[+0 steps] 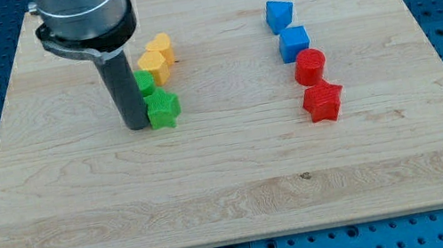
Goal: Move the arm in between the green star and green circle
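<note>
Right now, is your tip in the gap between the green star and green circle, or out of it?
Out. My tip touches down at the green star's left edge, with the green circle just above, partly behind the rod.

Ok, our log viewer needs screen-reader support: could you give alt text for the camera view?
My tip rests on a wooden board, touching the green star on the star's left, with the green circle just above. Two yellow blocks sit above them; two blue and two red blocks line the right.

Green circle [145, 83] half hidden behind the rod; arm cut off at top.
</note>
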Controlling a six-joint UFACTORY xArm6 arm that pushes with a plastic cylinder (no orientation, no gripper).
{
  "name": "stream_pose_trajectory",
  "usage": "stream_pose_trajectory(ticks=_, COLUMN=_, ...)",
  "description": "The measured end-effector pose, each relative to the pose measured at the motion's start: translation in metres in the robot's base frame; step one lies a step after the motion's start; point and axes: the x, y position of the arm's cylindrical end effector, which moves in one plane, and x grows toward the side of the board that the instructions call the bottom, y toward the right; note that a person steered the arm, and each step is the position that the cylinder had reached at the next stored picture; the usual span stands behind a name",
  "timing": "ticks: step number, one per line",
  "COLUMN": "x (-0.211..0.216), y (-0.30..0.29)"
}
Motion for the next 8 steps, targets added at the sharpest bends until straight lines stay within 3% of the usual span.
stream_pose_trajectory(ticks=1, x=0.0, y=0.007)
stream_pose_trajectory(ticks=3, x=-0.016, y=-0.06)
stream_pose_trajectory(ticks=4, x=-0.023, y=-0.059)
stream_pose_trajectory(ticks=8, x=-0.023, y=0.039)
